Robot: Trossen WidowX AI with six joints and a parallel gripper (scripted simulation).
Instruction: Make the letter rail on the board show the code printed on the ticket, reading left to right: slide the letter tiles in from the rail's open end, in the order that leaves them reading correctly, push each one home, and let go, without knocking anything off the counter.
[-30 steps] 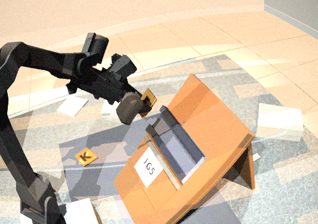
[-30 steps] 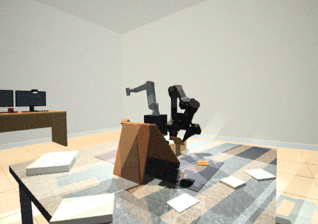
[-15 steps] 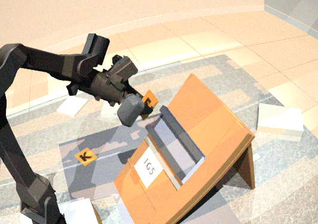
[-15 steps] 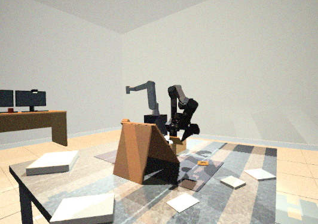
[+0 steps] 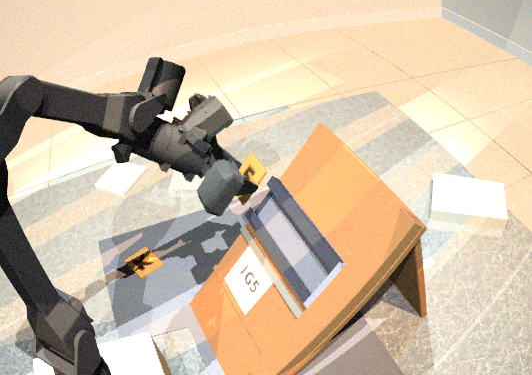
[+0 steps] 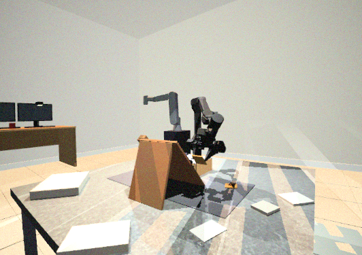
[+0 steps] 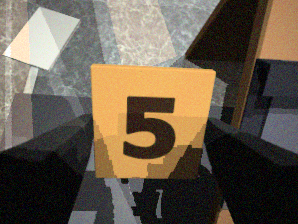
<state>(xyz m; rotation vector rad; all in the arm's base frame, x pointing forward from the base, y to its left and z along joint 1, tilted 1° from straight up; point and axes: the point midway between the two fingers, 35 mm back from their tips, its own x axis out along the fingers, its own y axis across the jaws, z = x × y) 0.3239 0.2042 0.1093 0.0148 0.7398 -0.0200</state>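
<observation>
The 5 tile (image 5: pixel 252 169) (image 6: pixel 199 159) (image 7: pixel 150 77) is upright in the wrist view, between the two fingers. My gripper (image 5: pixel 248 177) (image 7: pixel 149 124) is shut on it, in the air just off the upper-left, open end of the rail (image 5: pixel 310 221). The rail lies across the sloped orange board (image 5: pixel 325 175) (image 6: pixel 150 173), and no tile shows in its channel. The ticket (image 5: pixel 248 281) below the rail reads JG5. The K tile (image 5: pixel 144 262) (image 6: pixel 231 185) lies face up on the dark mat (image 5: pixel 117 305) (image 6: pixel 221 211), away from the gripper. No J or G tile is visible.
White slabs lie around the board: one (image 5: pixel 470 196) to its right, one (image 5: pixel 132 355) near the arm's base, one (image 5: pixel 121 179) beyond the mat. More white slabs (image 6: pixel 61 183) (image 6: pixel 95 236) stand near the counter's edge. A grey arm (image 6: pixel 173 110) stands in the background.
</observation>
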